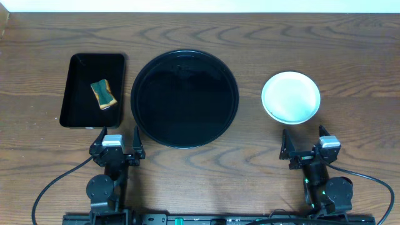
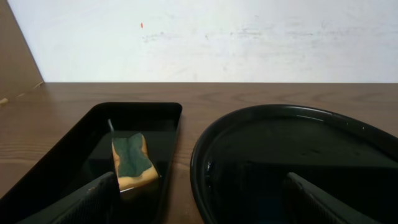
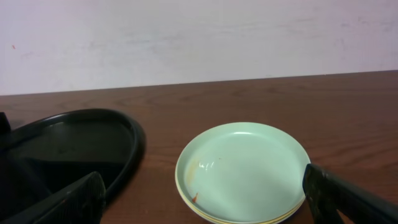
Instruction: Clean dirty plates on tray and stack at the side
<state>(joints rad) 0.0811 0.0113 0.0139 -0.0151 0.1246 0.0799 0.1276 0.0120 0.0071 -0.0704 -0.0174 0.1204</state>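
The plates [image 1: 290, 97] sit stacked on the wood at the right, outside the tray. The top one is pale blue-green, and a pale yellow rim shows under it in the right wrist view, where the plates [image 3: 242, 168] carry a small orange smear [image 3: 194, 197] near their left edge. The round glossy black tray [image 1: 184, 100] lies in the middle with nothing on it. My left gripper [image 1: 118, 139] stands open at the near edge, facing the gap between the two trays. My right gripper [image 1: 304, 140] is open just short of the stack, nothing between its fingers.
A smaller rectangular black tray [image 1: 78, 75] at the left holds a yellow-and-green sponge [image 1: 104, 94], also seen as the sponge [image 2: 132, 158] from the left wrist. Bare wooden table surrounds everything. A pale wall runs along the far edge.
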